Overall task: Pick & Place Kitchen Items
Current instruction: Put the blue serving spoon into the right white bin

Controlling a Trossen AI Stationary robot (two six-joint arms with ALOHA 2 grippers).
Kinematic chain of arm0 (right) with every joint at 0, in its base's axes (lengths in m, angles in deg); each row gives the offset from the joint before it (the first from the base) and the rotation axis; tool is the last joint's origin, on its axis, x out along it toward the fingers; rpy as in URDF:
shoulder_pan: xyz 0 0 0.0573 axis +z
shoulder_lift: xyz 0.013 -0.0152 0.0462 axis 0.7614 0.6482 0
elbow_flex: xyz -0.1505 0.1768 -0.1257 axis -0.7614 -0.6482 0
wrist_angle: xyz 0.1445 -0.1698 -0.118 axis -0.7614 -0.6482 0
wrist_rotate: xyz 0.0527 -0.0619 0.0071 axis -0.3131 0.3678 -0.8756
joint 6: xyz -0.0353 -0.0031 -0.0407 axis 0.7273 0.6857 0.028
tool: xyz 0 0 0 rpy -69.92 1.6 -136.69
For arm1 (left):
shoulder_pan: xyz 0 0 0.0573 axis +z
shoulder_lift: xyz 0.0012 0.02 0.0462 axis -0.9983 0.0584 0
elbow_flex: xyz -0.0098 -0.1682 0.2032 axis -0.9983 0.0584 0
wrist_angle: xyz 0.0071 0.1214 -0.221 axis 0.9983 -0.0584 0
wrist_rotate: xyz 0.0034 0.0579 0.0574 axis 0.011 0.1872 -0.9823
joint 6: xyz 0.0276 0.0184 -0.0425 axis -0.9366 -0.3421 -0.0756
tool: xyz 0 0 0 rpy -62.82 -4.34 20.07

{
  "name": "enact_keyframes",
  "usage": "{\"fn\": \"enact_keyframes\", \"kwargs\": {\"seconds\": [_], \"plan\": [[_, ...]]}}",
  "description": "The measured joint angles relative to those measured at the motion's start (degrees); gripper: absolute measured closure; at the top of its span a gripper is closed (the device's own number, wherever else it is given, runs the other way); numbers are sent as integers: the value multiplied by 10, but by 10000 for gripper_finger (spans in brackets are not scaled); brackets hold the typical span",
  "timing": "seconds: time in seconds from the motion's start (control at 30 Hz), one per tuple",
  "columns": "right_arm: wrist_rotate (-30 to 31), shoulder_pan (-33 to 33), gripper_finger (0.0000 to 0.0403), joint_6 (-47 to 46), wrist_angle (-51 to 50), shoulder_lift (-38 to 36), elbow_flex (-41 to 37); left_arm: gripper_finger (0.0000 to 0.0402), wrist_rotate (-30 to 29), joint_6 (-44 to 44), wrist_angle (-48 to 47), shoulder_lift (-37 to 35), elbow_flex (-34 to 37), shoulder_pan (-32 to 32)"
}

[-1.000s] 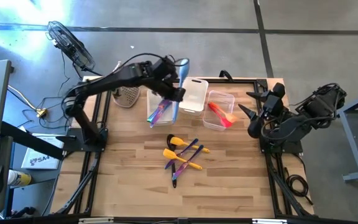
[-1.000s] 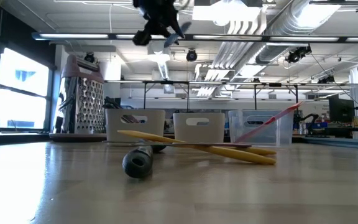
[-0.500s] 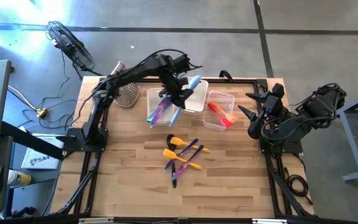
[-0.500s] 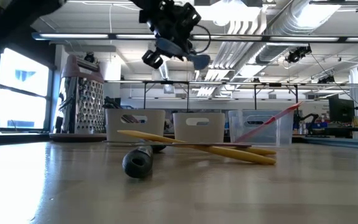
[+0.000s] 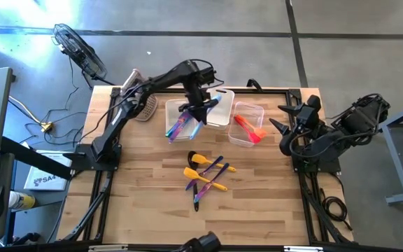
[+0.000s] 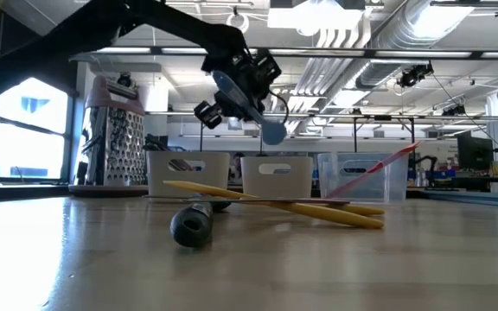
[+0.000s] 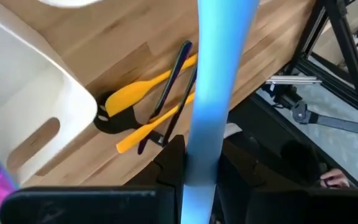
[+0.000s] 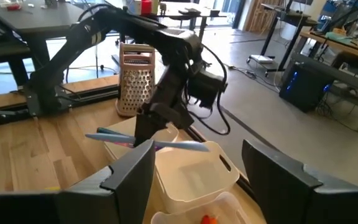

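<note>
The left hand (image 5: 200,105) grips a slim light-blue plastic spatula (image 5: 208,108) in the air over the middle white rectangular plastic tub (image 5: 222,115). Its long axis slants down, head lowest, just above that tub's rim nearest the left tub (image 5: 175,106). Lowering into the middle tub is probably next. The right hand (image 5: 285,120) waits with fingers apart, beyond the tub of red utensils (image 5: 247,127).

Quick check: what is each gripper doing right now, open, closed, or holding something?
Left gripper: closed on the blue utensil, held above the tubs.
Right gripper: open, empty, parked at the table's right edge.
</note>
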Motion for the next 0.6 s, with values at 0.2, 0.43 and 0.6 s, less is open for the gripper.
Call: {"fn": "enact_keyframes", "kwargs": {"seconds": [0.2,0.43,0.6], "plan": [[3,0,168,2,-1,0,0,345,30,4,1,21,0,0],[12,0,168,12,-2,0,0,345,50,69,37,44,0,13],[12,0,168,13,-5,0,0,345,73,113,64,59,1,20]]}}
